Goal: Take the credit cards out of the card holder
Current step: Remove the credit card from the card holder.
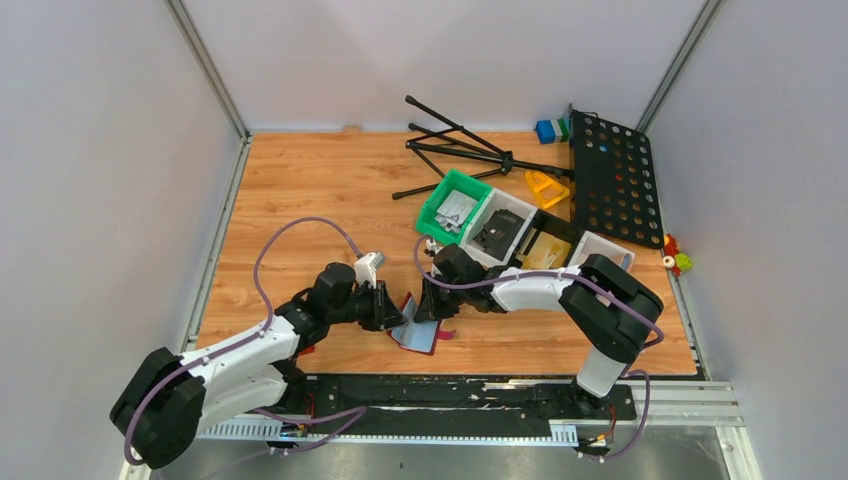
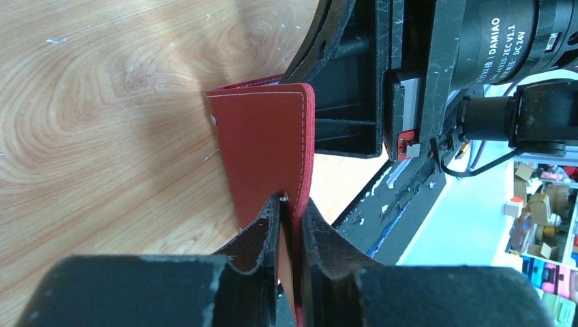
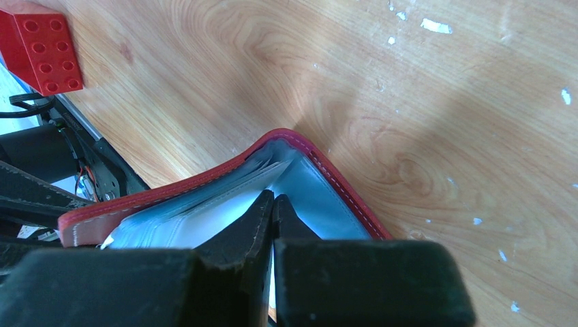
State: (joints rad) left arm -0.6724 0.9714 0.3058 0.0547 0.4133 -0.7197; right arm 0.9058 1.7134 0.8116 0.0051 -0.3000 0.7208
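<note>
The dark-red card holder (image 1: 418,335) stands half open on the wood near the front edge, between my two grippers. In the left wrist view my left gripper (image 2: 292,201) straddles its red outer flap (image 2: 262,150); the jaws are slightly parted, with a thin gap on one side of the flap. My right gripper (image 3: 274,197) is shut, and its tips push into the grey inner pockets (image 3: 320,197) inside the red rim (image 3: 327,167). Layered pale edges (image 3: 262,169) show in the pockets. I cannot tell credit cards from pocket edges.
A red studded brick (image 3: 41,48) lies near the front rail, left of the holder. Behind the arms sit a green bin (image 1: 455,205), white trays (image 1: 510,230), a black folded tripod (image 1: 460,150), a black perforated panel (image 1: 612,175) and a yellow piece (image 1: 545,187).
</note>
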